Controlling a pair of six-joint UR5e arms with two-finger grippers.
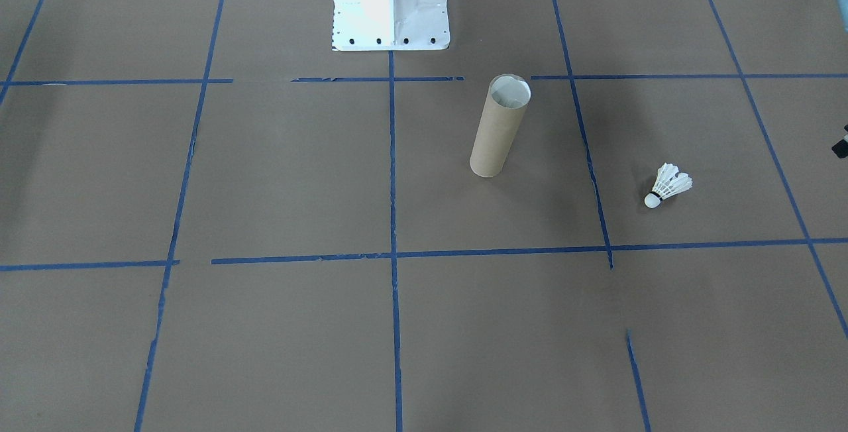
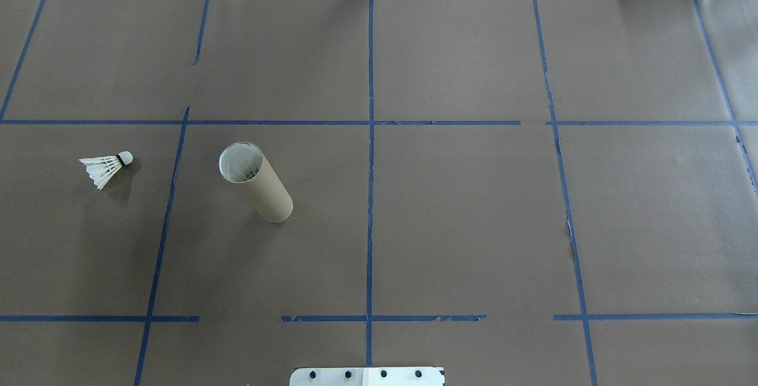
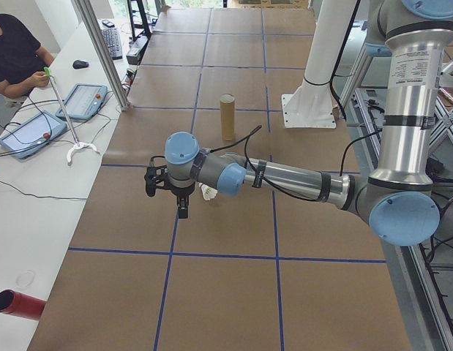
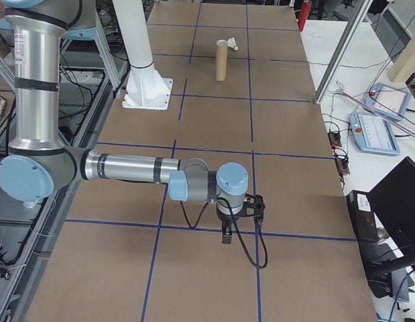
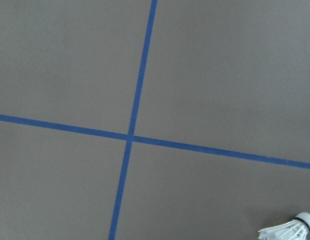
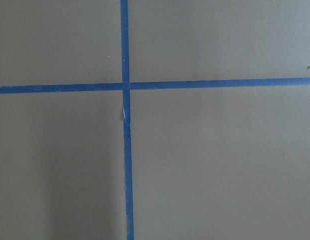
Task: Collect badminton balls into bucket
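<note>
Brown paper table (image 2: 474, 226): bucket (image 2: 260, 187) upright, shuttlecock (image 2: 106, 168) beside (apart).

We see a white shuttlecock (image 1: 669, 186) with a thin dark band, a brown cardboard tube (image 1: 498, 127) whitish inside, and a brown surface (image 1: 278, 180) gridded with blue tape lines (image 1: 392, 173).

A brown paper-covered tabletop (image 2: 474, 226) is divided into large squares by strips of blue tape (image 2: 370, 196). Beside it runs a long white bench (image 3: 36, 212) carrying two grey-framed tablets (image 3: 83, 101), black cables, a keyboard and a mouse. A silver aluminium post (image 3: 102, 51) rises at its edge. A seated person in a dark top (image 3: 14, 55) leans there.
</note>
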